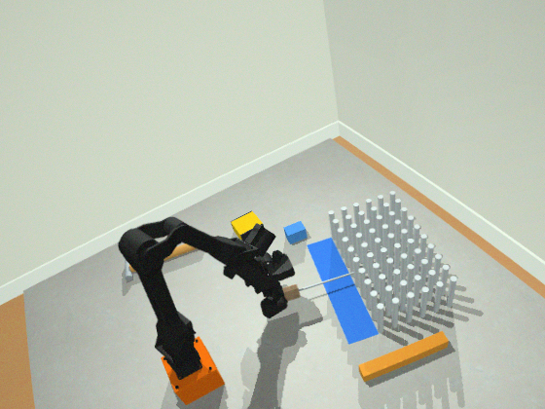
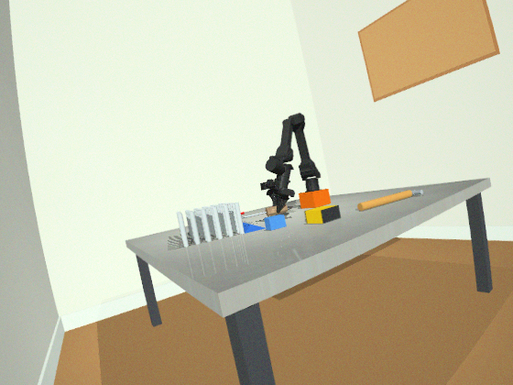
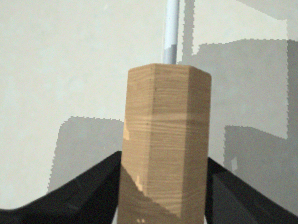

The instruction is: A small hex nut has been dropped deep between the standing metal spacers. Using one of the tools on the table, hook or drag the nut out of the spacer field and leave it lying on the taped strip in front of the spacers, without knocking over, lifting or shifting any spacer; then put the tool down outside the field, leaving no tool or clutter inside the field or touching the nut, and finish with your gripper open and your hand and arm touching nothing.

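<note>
1. The jaws are pinched on the wooden handle of a thin-rodded hook tool; in the wrist view the two black fingers press against either side of the six-sided handle.
2. The gripper sits low over the grey table, on the near side of the blue taped strip.
3. The tool's slim metal rod runs from the handle across the taped strip, and its far end reaches the first row of spacers.
4. The spacers stand upright in a tight grid just beyond the strip; none looks tilted from the top view.
5. The hex nut is not visible in any view; it may be hidden among the spacers, but I cannot tell.
6. An orange bar lies flat on the table near the front corner of the spacer field, apart from the strip.
7. A small blue block rests near the strip's far end, and a yellow-and-black block lies beside it, partly behind the arm.
8. A long wooden-handled tool lies on the table behind the arm, well apart from the field.
9. The arm rises from an orange base.
</note>
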`<state>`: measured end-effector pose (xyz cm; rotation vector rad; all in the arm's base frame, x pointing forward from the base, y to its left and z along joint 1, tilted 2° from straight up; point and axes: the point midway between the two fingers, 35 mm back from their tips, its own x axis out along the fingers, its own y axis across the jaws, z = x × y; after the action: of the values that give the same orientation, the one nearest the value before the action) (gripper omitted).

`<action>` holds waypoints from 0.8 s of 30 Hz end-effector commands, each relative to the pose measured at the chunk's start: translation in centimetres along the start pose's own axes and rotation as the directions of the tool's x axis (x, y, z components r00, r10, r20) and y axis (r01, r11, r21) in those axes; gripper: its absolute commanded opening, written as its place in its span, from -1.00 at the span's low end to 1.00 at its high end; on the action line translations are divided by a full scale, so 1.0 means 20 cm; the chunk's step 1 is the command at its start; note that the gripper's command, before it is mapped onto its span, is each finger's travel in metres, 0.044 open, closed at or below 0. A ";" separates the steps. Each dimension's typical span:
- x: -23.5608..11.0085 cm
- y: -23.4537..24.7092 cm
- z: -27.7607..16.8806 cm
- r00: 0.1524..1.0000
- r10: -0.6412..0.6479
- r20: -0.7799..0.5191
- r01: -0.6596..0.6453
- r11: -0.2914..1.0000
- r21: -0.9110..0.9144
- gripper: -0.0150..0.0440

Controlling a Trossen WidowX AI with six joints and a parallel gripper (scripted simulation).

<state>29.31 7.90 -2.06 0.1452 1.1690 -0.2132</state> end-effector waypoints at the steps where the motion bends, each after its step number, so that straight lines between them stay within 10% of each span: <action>1: 0.01 0.01 0.03 1.000 0.007 0.006 -0.007 1.000 -0.001 -0.49; 24: 0.04 0.01 0.11 1.000 0.007 0.007 -0.007 1.000 -0.001 -0.49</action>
<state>31.13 7.50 -2.03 0.1460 1.1656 -0.2128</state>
